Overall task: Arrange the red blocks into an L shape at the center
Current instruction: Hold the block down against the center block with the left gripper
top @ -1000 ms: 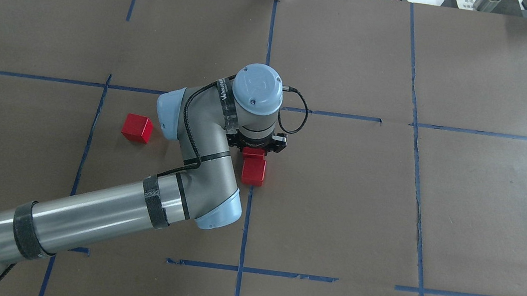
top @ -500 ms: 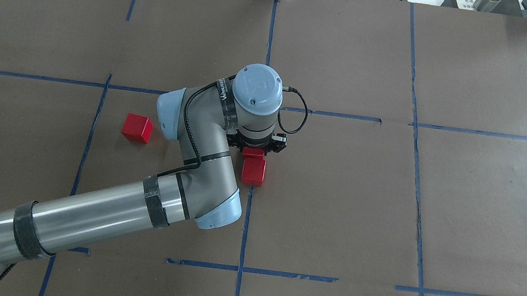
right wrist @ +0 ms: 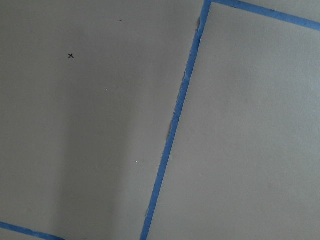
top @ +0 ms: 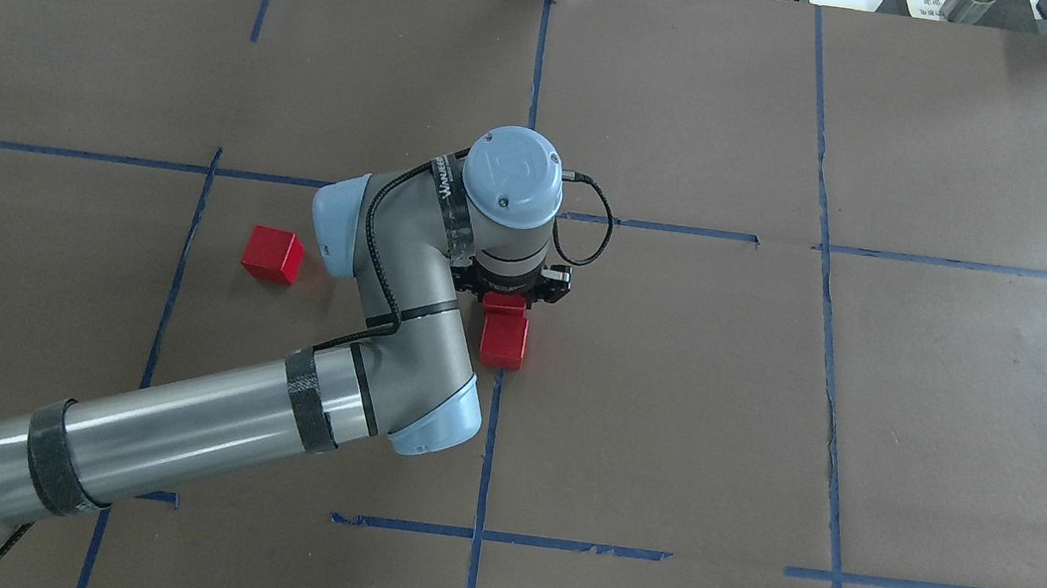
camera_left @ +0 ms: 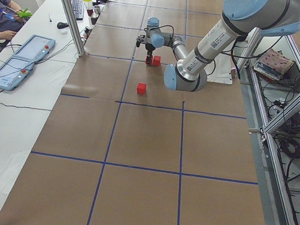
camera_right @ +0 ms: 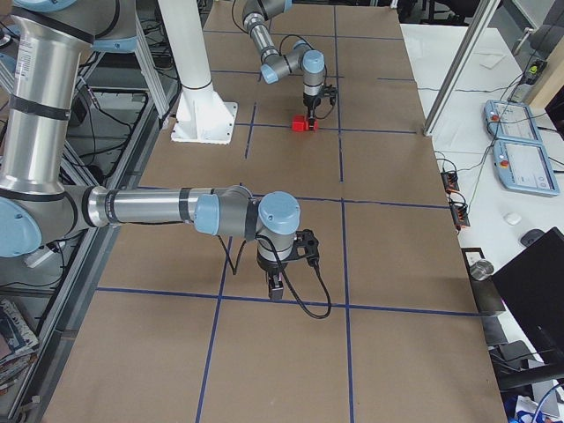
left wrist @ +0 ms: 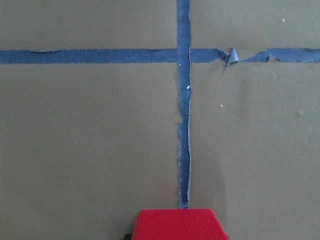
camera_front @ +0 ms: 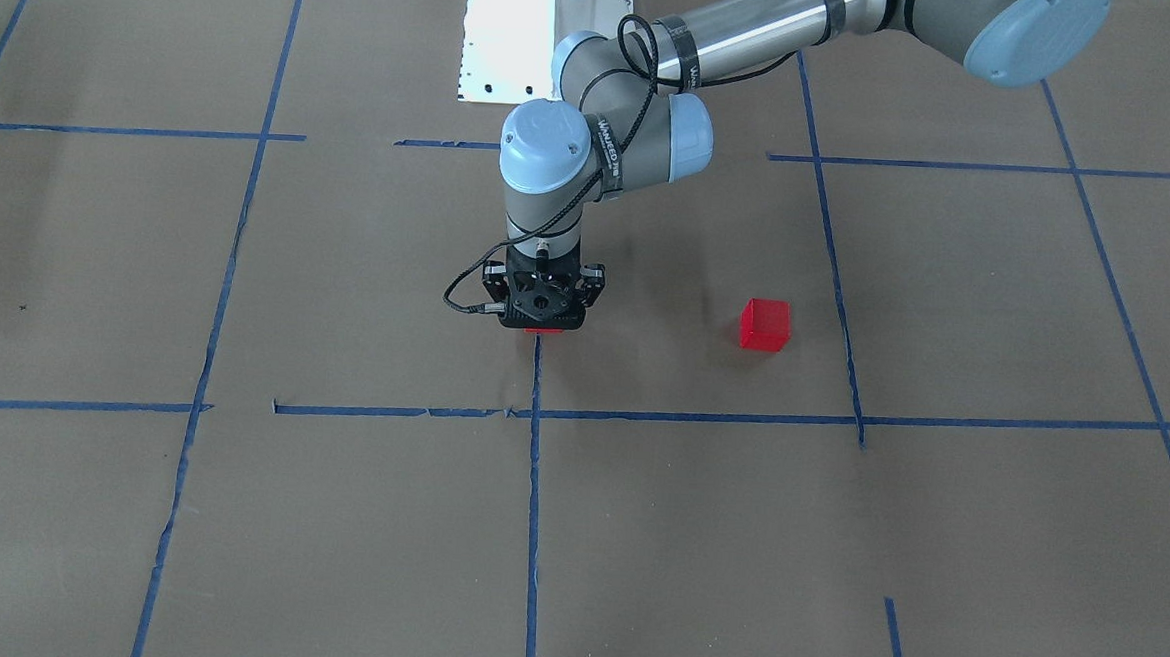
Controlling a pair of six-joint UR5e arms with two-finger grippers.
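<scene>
Seen from overhead, on the left half of the desk, one red block sits alone, well apart from the other two. It is just left of a blue-capped joint of the left arm. At the centre, on the blue tape line, the left gripper points straight down over a second red block. Its wrist covers the jaws, so only a strip of that block shows, but they clamp it. A third red block lies close against it on the robot's side; any gap is too fine to judge. A black cable loops off the wrist's right. The right gripper shows only in the right side view, raised over bare paper, and its jaws cannot be read.
</scene>
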